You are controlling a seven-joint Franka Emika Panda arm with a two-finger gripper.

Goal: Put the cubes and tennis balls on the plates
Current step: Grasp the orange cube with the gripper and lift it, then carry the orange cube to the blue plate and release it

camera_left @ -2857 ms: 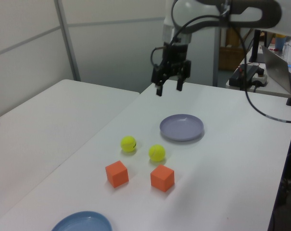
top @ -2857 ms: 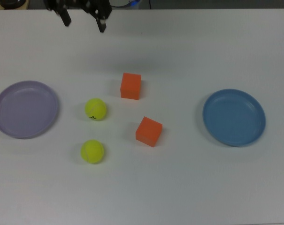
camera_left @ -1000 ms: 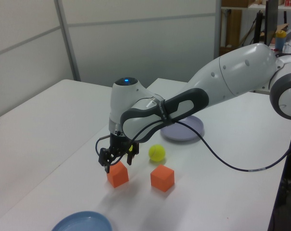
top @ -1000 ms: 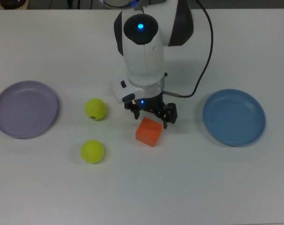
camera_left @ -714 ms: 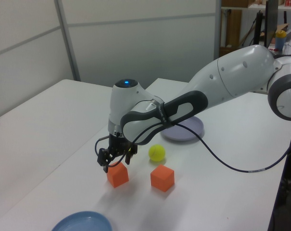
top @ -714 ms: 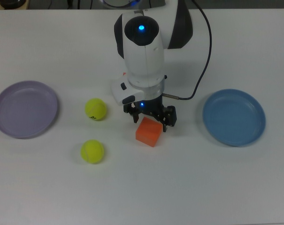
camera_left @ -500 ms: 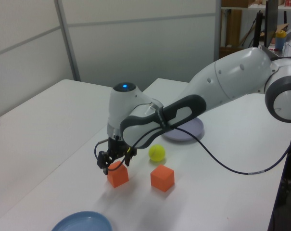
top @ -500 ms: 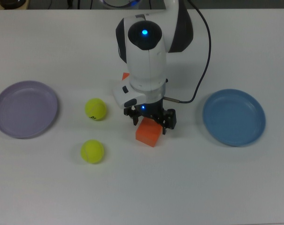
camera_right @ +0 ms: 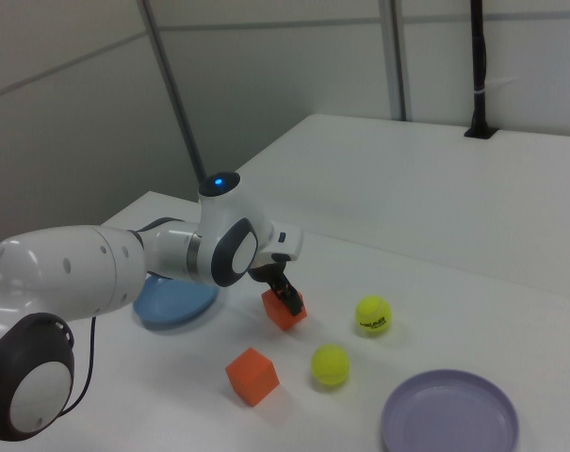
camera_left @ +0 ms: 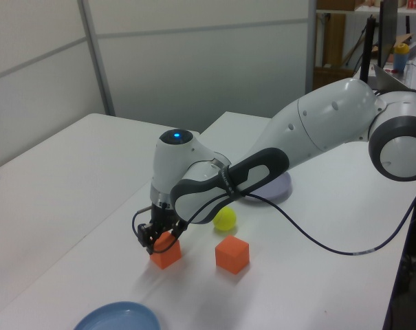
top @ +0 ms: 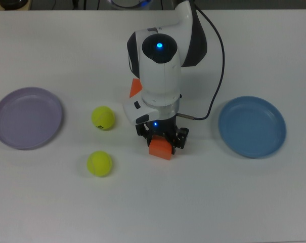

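Top view straight down over the table (top: 254, 202); left and right views oblique, from opposite ends.

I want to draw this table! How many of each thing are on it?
Orange cubes: 2
Tennis balls: 2
Plates: 2, purple plate and blue plate
Total: 6

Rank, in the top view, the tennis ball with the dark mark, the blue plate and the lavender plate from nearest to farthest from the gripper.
1. Fuzzy yellow-green tennis ball with the dark mark, on the top view's left of the gripper.
2. Round blue plate, on the top view's right.
3. Round lavender plate, at the top view's far left.
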